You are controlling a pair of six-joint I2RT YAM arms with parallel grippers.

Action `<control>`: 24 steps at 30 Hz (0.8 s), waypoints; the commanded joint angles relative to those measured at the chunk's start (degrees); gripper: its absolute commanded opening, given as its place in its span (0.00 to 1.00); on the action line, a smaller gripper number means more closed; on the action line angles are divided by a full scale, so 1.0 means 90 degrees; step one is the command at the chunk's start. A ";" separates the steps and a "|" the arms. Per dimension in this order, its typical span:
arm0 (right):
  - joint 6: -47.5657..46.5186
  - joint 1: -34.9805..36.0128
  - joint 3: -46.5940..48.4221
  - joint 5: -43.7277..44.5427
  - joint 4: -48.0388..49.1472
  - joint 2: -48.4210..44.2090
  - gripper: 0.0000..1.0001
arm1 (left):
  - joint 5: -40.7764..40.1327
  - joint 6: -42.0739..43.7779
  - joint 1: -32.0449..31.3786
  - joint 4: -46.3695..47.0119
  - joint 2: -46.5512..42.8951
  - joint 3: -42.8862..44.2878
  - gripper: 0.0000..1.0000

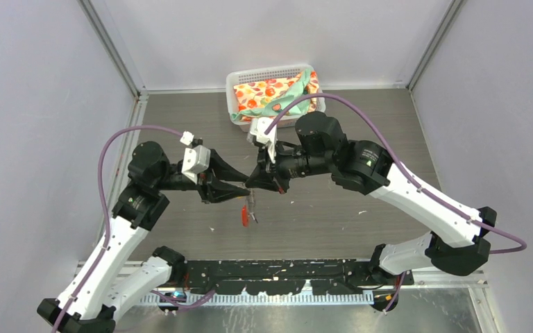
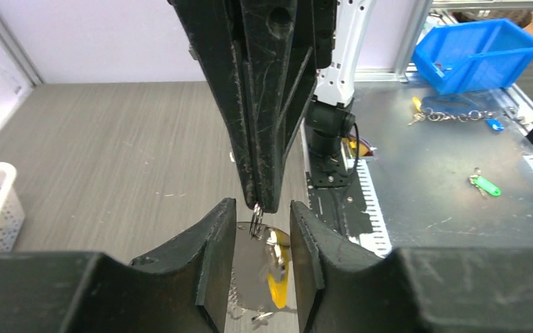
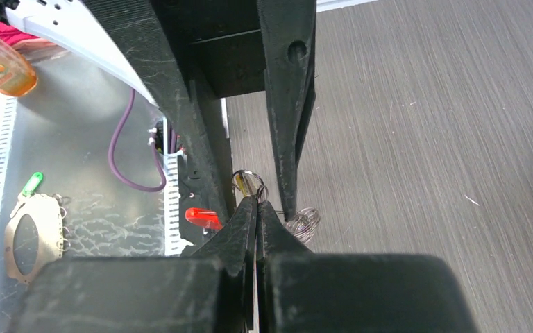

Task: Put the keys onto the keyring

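Nearest the lens, the left arm [image 1: 121, 236] and right arm [image 1: 416, 194] are reaching inward from the near edge and meeting tip to tip over the middle of the grey worktop [image 1: 361, 139]. At the far edge a white basket [image 1: 239, 76] is holding a fruit-print cloth [image 1: 271, 94].

The left claw [image 2: 261, 211] is standing partly open and gripping nothing, its two fingers [image 2: 215, 243] parted either side of the other claw's tip. The right claw [image 3: 257, 205] is pinched fully shut on a small silver ring [image 2: 257, 220], which is sitting right at its fingertips and in the gap of the left claw.

The keyring [image 1: 250, 207] is hanging off the worktop, just below the point where the two claws meet. From above, its long axis is running toward the near edge, with the red tag [image 3: 201, 217] at the low end and a cluster of silver loops [image 3: 304, 223] beside the shut fingertips.

The brass key [image 2: 278, 274] is dangling just under the pinched ring, lengthwise and pointing away from the right claw's tip, between the left claw's fingers without touching them.
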 commanded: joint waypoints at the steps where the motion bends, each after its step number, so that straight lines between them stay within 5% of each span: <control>1: -0.0066 -0.0028 0.0346 0.0000 0.0092 0.0110 0.01 | 0.0426 -0.0320 -0.0007 0.0327 -0.0064 0.0347 0.37; 4: -0.0083 -0.0027 0.0400 0.0045 0.0001 0.0139 0.01 | 0.0378 0.0015 -0.0007 -0.0028 -0.0121 0.0427 0.33; 11: 0.0036 -0.0022 0.0227 -0.0010 0.0352 -0.0045 0.01 | 0.0021 0.1131 -0.0007 -0.0877 -0.0233 0.0426 0.02; 24: 0.0546 -0.0107 -0.1133 -0.0022 0.2126 -0.0934 0.01 | -0.0043 0.1087 -0.0007 -0.1090 -0.0353 0.0460 0.01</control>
